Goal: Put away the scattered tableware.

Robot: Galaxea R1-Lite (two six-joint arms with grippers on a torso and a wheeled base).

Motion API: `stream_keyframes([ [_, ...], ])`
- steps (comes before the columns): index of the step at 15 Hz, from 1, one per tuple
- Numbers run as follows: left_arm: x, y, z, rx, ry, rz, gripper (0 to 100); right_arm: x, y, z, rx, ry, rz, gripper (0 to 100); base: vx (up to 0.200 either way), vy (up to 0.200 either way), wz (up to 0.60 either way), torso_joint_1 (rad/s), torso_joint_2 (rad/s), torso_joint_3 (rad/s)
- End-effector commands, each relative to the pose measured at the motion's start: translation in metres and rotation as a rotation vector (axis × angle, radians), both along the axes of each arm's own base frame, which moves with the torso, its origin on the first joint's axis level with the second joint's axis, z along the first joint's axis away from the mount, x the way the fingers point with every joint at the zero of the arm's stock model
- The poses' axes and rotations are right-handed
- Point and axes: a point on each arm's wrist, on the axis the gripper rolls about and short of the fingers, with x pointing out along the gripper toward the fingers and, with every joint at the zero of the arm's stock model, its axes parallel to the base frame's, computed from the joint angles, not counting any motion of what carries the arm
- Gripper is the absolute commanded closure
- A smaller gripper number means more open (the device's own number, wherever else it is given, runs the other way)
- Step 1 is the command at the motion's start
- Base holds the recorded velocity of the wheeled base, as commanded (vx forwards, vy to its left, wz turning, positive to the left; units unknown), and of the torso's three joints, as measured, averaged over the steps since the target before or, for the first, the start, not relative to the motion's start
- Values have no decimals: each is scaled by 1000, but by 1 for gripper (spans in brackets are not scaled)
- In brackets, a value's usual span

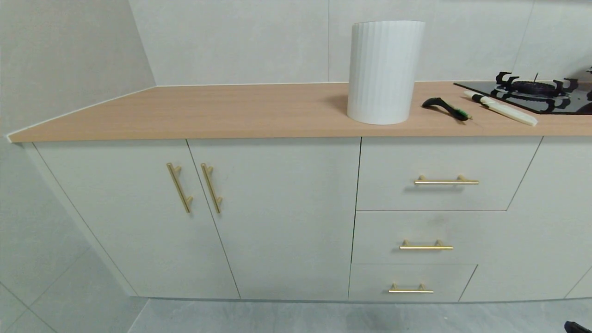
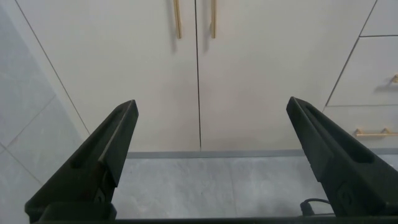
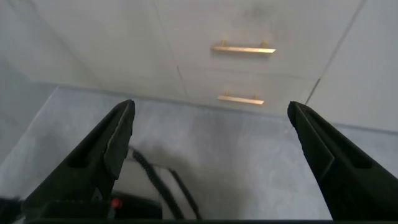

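A black-handled peeler (image 1: pixel 446 107) with a green tip and a white knife in a sheath (image 1: pixel 501 107) lie on the wooden countertop (image 1: pixel 231 111), right of a tall white ribbed container (image 1: pixel 383 71). My left gripper (image 2: pixel 211 112) hangs open low before the double cabinet doors (image 2: pixel 198 74), with nothing between its fingers. My right gripper (image 3: pixel 211 115) is open too, low over the floor in front of the lower drawers (image 3: pixel 244 50).
A black gas hob (image 1: pixel 532 92) sits at the counter's far right. Below the counter are two doors with brass handles (image 1: pixel 194 187) and three drawers (image 1: pixel 444 181). A wall closes the left side. A cable (image 3: pixel 155 177) lies under the right gripper.
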Motion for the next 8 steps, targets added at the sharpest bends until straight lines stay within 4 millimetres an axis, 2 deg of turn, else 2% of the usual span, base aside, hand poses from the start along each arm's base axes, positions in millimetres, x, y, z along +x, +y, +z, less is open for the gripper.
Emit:
stream_keyframes([
  [1,0,0,0,0,0,1,0,50,5,8,4,172,42,0,0,0,0,0,0,0],
  [5,0,0,0,0,0,1,0,127,11,-4,-3,254,39,0,0,0,0,0,0,0],
  [6,0,0,0,0,0,1,0,142,13,-9,-3,259,37,0,0,0,0,0,0,0],
  [7,0,0,0,0,0,1,0,147,13,-10,-4,262,35,0,0,0,0,0,0,0],
  [8,0,0,0,0,0,1,0,174,15,-19,-5,274,32,0,0,0,0,0,0,0],
])
